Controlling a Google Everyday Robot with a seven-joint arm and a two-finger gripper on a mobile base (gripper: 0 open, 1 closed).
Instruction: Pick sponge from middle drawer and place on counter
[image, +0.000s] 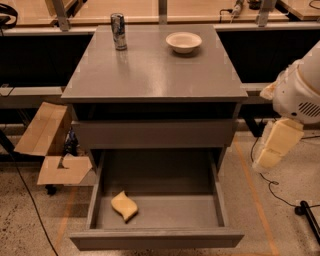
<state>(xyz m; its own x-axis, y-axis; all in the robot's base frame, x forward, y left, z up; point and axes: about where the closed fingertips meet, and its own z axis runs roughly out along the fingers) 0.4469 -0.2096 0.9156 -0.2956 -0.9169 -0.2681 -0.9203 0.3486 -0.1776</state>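
Your grey tabletop (150, 70) is the biggest thing here, and below its front edge the middle drawer (155, 238) stands pulled wide open. Your pincer (267, 159) hangs out past the tabletop's right edge, higher than that edge and touching nothing, and you cannot tell whether it is apart or together. A white bowl (184, 42) sits near the far right corner, a can (118, 31) near the far left corner, and the sponge (124, 205) lies on the drawer floor toward its front left.

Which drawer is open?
The low drawer is pulled out, with the sponge lying inside; the drawer above it is shut. The end effector hangs off to the right, touching neither.
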